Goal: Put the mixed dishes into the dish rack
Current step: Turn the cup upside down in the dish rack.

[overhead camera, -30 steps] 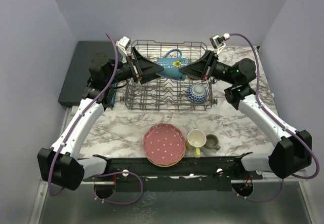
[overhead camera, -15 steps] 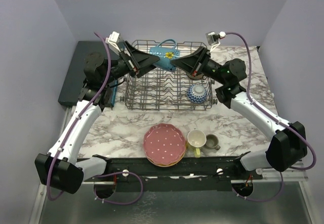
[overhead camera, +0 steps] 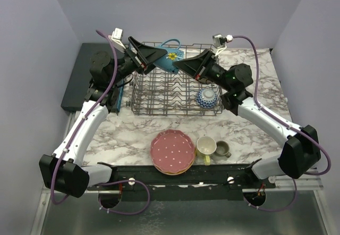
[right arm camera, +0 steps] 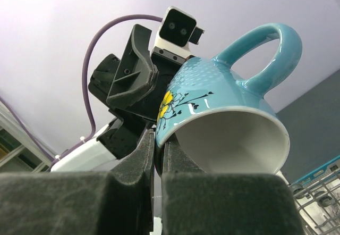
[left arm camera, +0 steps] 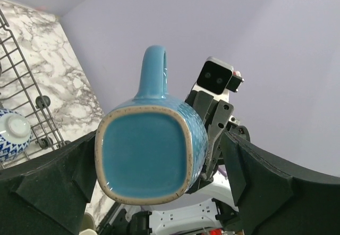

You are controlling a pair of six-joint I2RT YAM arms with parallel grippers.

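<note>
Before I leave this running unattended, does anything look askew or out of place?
The blue mug hangs on its side above the dish rack, pinched by the rim in the right gripper, the open left gripper flanking its base. Nothing looks spilled or broken.

Dish rack [overhead camera: 159,94] stood upper centre on the bench [overhead camera: 133,134], bowl [overhead camera: 207,97] inside its lower-right corner, raised mug [overhead camera: 171,55] above its upper edge, plate stack [overhead camera: 171,151] lay lower centre, larger mug [overhead camera: 206,146] just right of it, smaller mug [overhead camera: 222,149] right again, slab [overhead camera: 77,86] at upper left.

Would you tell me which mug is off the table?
The blue flowered mug, pinched aloft by the right hand near the dish rack; the yellow mug and grey mug stand on the table.
</note>
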